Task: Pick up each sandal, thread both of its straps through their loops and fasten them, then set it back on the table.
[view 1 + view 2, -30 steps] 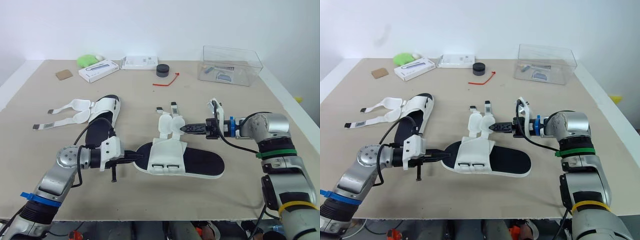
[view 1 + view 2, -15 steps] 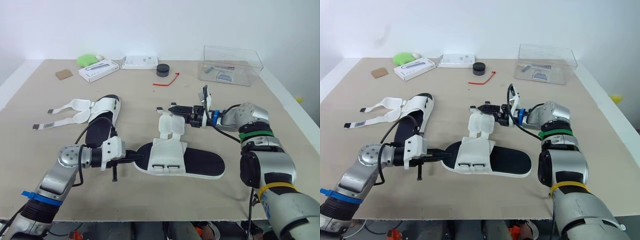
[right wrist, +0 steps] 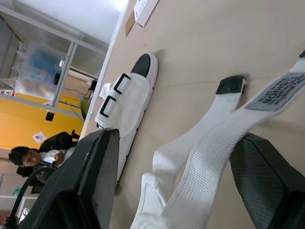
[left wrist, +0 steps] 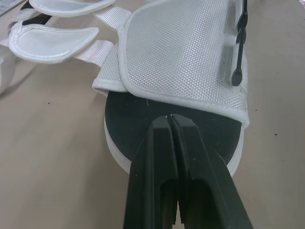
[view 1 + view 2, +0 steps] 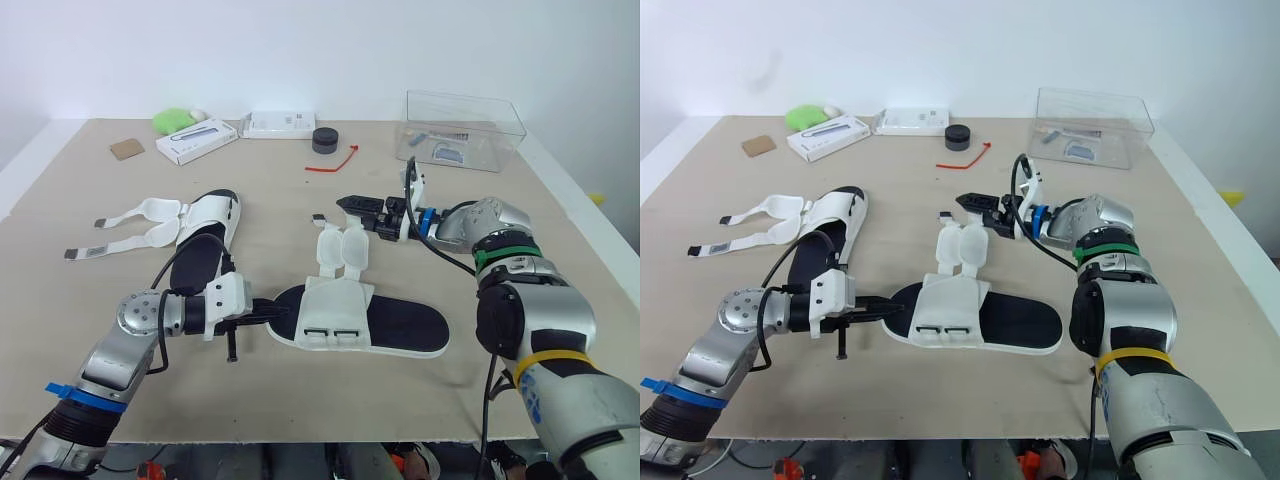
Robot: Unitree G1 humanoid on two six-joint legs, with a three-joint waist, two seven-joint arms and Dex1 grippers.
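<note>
The left gripper [image 4: 170, 116] has its 2 black fingers pressed together. The tips rest on the black footbed of the near sandal of white mesh with a black sole [image 5: 385, 325], just under the edge of its upper, and nothing is pinched between them. The right gripper [image 5: 350, 206] is spread wide. Of that sandal's 2 white webbing straps [image 3: 214, 148], the right one runs loose through the gap between its fingers, and the other lies just ahead of the fingertips. Neither strap is through the 2 black loops [image 5: 316, 333] on the upper. The 2nd white-and-black sandal [image 5: 205, 245] lies well apart from both jaws, with its straps unfastened too.

The likeliest fault is the right jaws closing on both straps at once, since they lie close together. The flat webbing could also slip out of the pinch. The left fingers only press on the sole, so a pull on a strap may drag or swing the sandal from under them.
</note>
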